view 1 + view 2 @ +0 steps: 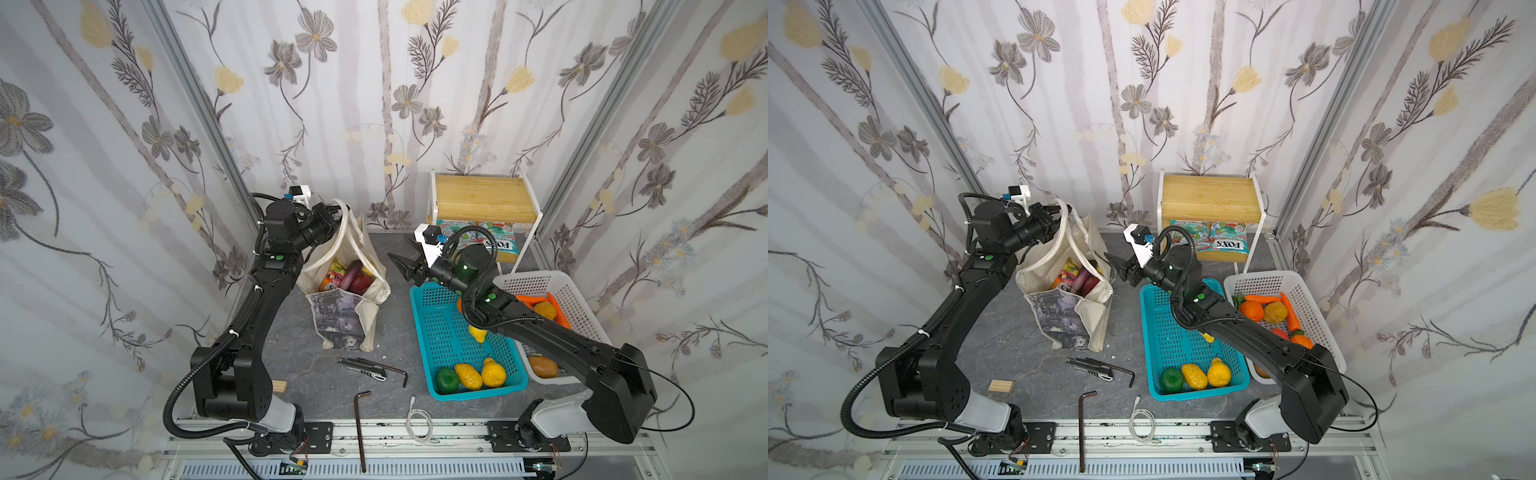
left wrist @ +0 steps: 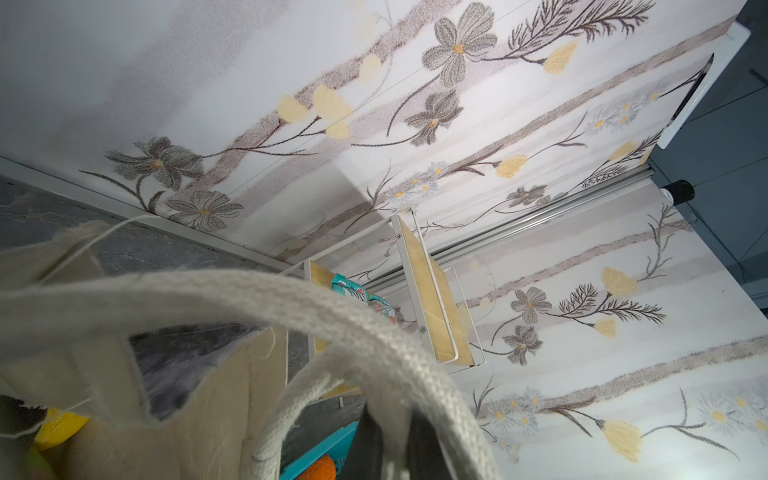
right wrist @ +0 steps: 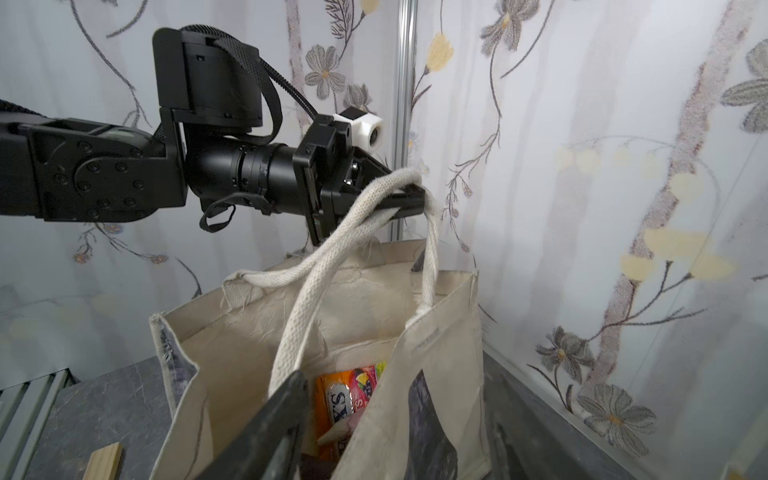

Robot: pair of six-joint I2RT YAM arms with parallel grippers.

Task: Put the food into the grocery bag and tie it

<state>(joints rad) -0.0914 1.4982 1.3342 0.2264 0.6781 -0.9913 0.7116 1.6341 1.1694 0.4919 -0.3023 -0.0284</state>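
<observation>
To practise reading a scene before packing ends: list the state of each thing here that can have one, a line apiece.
grocery bag: upright, mouth open, partly filled with food.
bag handles: raised, both pinched in the left tool.
left tool: shut on the bag handles.
right tool: open, empty, beside the grocery bag.
turquoise basket: holds yellow and green fruit.
white basket: holds toy produce.

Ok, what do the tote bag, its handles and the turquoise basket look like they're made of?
Tote bag: matte cream canvas-like cloth, creased, frayed edges. Handles: thick woven webbing, probably cotton; the weave shows. Turquoise basket: probably moulded plastic, smooth, perforated in a regular grid.
</observation>
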